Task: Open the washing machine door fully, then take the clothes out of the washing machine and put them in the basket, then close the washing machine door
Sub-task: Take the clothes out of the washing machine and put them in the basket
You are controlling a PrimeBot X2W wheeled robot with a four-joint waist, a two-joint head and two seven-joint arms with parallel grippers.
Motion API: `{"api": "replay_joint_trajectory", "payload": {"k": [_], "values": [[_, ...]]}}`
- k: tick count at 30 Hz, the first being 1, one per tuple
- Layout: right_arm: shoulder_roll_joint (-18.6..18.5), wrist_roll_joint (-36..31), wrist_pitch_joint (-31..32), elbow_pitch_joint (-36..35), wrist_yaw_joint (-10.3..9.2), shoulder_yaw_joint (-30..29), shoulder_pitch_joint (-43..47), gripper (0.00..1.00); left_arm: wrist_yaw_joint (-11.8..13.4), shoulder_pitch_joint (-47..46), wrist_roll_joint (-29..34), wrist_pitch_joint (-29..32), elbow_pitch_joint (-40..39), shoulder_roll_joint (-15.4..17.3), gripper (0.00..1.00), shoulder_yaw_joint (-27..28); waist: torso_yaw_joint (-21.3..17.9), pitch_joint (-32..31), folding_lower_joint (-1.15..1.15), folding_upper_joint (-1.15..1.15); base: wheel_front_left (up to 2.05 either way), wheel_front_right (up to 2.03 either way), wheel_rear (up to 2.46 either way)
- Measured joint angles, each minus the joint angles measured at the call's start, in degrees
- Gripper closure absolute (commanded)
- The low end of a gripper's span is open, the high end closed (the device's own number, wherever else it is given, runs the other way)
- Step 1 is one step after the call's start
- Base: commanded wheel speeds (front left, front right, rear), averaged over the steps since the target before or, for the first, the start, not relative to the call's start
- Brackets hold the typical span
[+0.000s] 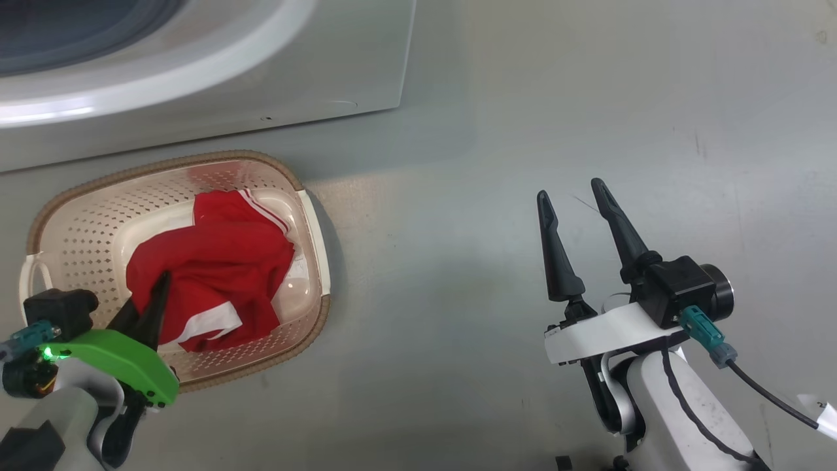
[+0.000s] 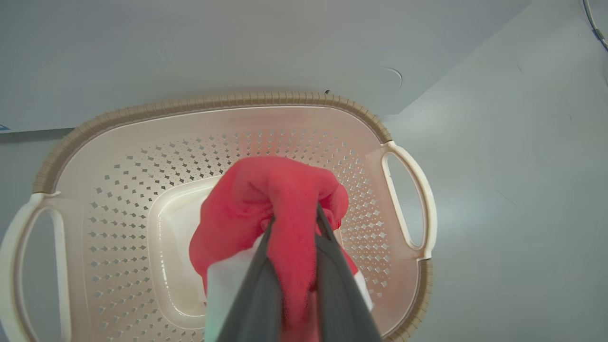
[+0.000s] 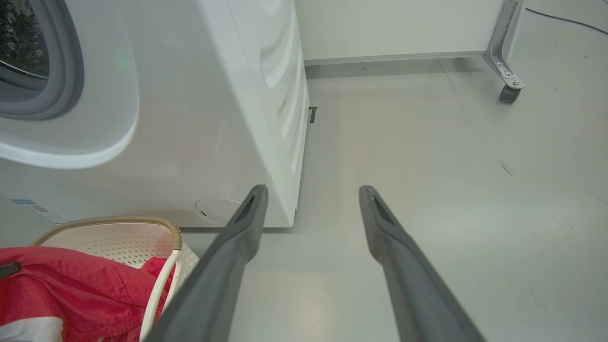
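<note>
Left gripper (image 2: 295, 216) clamps clothes (image 1: 216, 268) in basket (image 1: 196, 157), long axis along washing machine (image 1: 294, 65) front; right gripper (image 1: 569, 190) splayed over open floor (image 1: 588, 98).

I get head camera looking steeply down on basket (image 1: 85, 226); left wrist camera close above it (right wrist camera low, facing washing machine (image 3: 213, 133), basket corner shared).

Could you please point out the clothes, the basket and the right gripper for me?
clothes (image 1: 216, 261): head view, middle of the red fabric.
basket (image 1: 222, 156): head view, brown far rim.
right gripper (image 1: 569, 188): head view, midway between its fingertips.
</note>
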Motion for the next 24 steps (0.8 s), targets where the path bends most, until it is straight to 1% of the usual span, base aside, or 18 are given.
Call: {"api": "replay_joint_trajectory", "payload": {"k": [5,6,7,8,10,15,24], "values": [[0.0,-0.2,0.0,-1.1,0.00,0.1,-1.2,0.00,0.0,-2.2,1.8,0.0,0.2,0.8,1.00,-0.2,-0.5,2.8,0.00,0.00,0.00,0.00,0.00],[0.0,-0.2,0.0,-1.1,0.00,0.1,-1.4,0.00,0.0,-2.4,1.8,0.0,0.7,0.8,0.88,-0.3,-0.7,3.3,0.00,0.00,0.00,0.00,0.00],[0.0,-0.2,0.0,-1.1,0.00,0.1,-1.5,0.00,0.0,-2.5,1.8,0.0,1.0,0.8,0.65,-0.4,-0.8,3.8,0.00,0.00,0.00,0.00,0.00],[0.0,-0.2,0.0,-1.1,0.00,0.0,-1.7,0.00,0.0,-2.5,1.8,0.0,1.5,0.8,0.00,-0.9,-1.0,4.2,0.00,0.00,0.00,0.00,0.00],[0.0,-0.4,0.0,-1.2,0.00,-0.5,-1.9,0.00,0.0,-2.5,1.9,0.0,2.3,0.6,0.00,-1.5,-1.2,4.7,0.00,0.00,0.00,0.00,0.00],[0.0,-0.4,0.0,-1.2,0.00,-1.3,-1.9,0.00,0.0,-2.7,2.4,0.0,2.9,0.3,0.00,-1.2,-1.3,5.0,0.00,0.00,0.00,0.00,0.00],[0.0,-0.4,0.0,-0.2,0.00,-1.7,-2.4,0.00,0.0,-3.4,4.0,0.0,2.7,-1.3,0.00,1.2,-0.1,2.4,0.00,0.00,0.00,0.00,0.00]]}}
